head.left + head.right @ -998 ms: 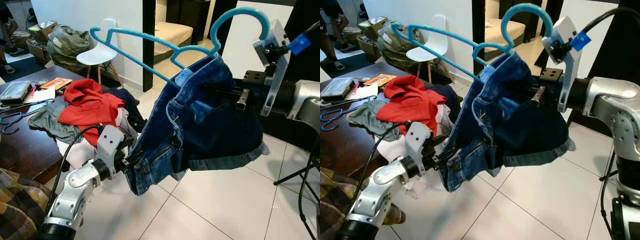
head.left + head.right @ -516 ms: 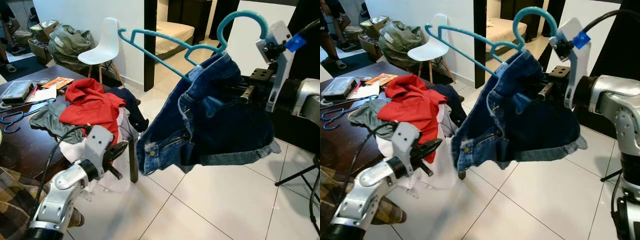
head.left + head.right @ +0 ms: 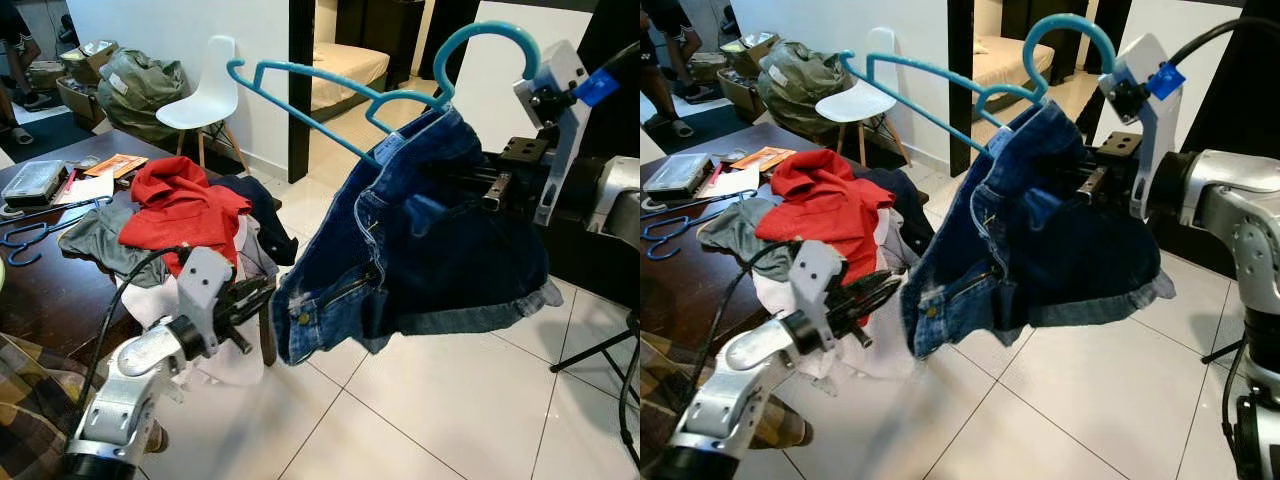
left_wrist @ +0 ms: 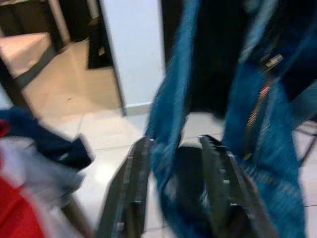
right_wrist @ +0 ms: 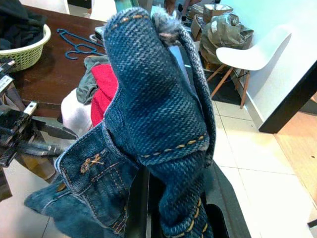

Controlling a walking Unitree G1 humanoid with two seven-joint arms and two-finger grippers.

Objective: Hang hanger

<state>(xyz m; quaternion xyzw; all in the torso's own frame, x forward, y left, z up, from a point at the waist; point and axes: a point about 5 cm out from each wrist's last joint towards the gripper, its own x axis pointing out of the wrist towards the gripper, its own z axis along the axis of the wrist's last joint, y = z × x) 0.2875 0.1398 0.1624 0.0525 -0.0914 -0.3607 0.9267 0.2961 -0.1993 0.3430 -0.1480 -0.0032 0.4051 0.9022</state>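
A light blue hanger (image 3: 300,85) is held up high, its hook (image 3: 485,35) near my right wrist (image 3: 560,180). Dark denim shorts (image 3: 440,250) hang from its right end. In the right wrist view my right gripper (image 5: 173,213) is shut on a fold of the shorts (image 5: 153,109). My left gripper (image 3: 255,298) is low at the left, level with the shorts' waistband corner (image 3: 300,320). In the left wrist view its fingers (image 4: 131,193) stand open with an edge of denim (image 4: 171,148) hanging between them.
A dark wooden table (image 3: 50,290) at the left carries a pile of clothes with a red garment (image 3: 185,205) on top, and spare blue hangers (image 3: 25,240). A white chair (image 3: 205,95) stands behind. A tripod leg (image 3: 610,350) is at the right. A woven basket (image 5: 25,47) sits on the table.
A second ago my left gripper held the shorts' waistband; it let go and drew back, and has now come back up to the denim edge. The hanger tilted slightly.
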